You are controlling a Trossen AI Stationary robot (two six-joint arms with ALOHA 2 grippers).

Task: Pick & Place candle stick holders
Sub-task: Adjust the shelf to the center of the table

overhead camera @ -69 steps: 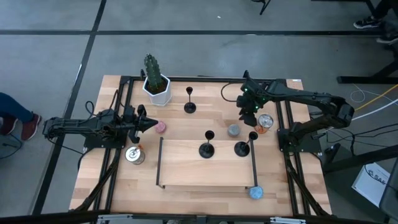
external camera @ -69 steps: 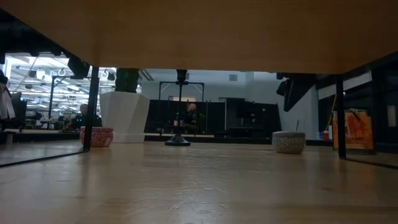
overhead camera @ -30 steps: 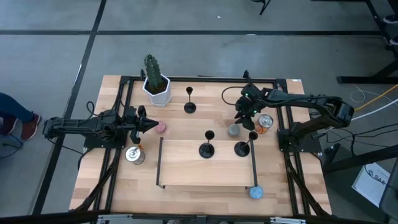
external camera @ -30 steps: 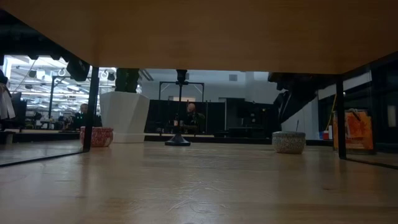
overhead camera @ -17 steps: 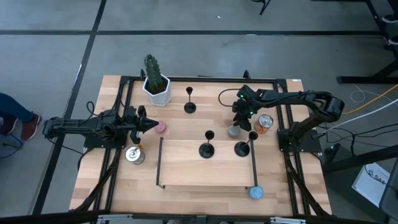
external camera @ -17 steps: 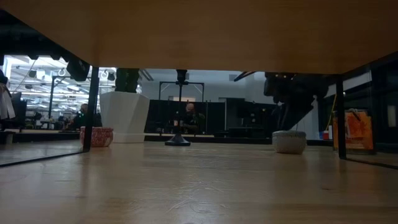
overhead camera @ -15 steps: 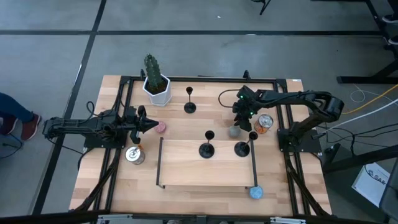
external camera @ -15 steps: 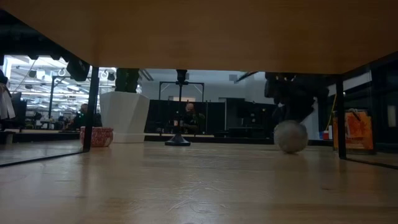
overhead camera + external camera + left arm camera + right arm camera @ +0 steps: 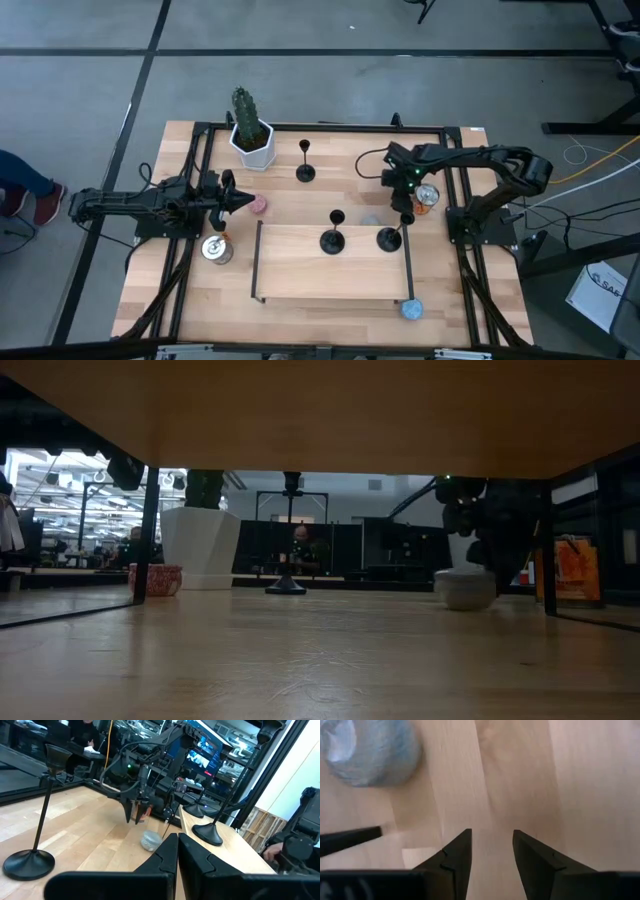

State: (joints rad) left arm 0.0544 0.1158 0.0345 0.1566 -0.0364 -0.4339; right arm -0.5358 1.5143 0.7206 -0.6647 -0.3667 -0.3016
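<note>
Wooden table (image 9: 300, 300), dim workshop behind

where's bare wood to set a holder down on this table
Free: the raised board's front half, below two candle stick holders; also between the cactus pot and the right gripper. Crowded: around that open gripper, with the can.

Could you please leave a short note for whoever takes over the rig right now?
Left gripper: shut, empty, parked at the table's left side.
Right gripper: fingers open, pointing down at bare wood beside the grey tin, holding nothing.
Holders: two stand upright on the raised board; the third holder stands on the table behind it.
Done: apparently two placed.
Left: probably grasp the third and set it on the board.
</note>
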